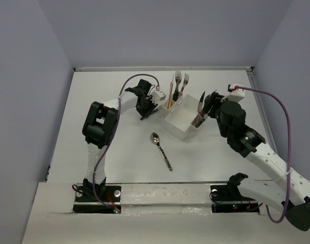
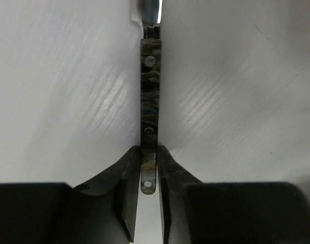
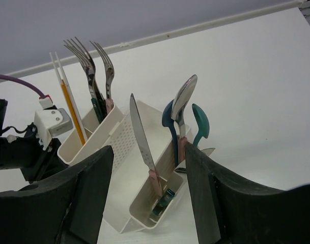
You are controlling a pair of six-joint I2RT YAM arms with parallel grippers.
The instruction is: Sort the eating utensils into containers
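Note:
A slim utensil with a dark patterned handle (image 2: 148, 96) lies on the white table. My left gripper (image 2: 148, 152) is shut on the end of that handle, one finger on each side. From above, this gripper (image 1: 144, 111) sits just left of the white caddy (image 1: 188, 133) and partly hides that utensil. The caddy (image 3: 125, 147) holds forks (image 3: 91, 66) and orange and white chopsticks (image 3: 68, 96) in its far slot. Its near slot holds a pink-handled knife (image 3: 142, 134) and teal spoons (image 3: 199, 124). My right gripper (image 3: 148, 152) hangs open over the near slot, holding nothing. A dark-handled spoon (image 1: 161, 149) lies loose on the table.
The table's back edge (image 1: 160, 68) meets the wall just behind the caddy. A purple cable (image 1: 139, 77) loops over the left wrist, and another (image 1: 277, 101) runs along the right arm. Both arm bases stand at the near edge.

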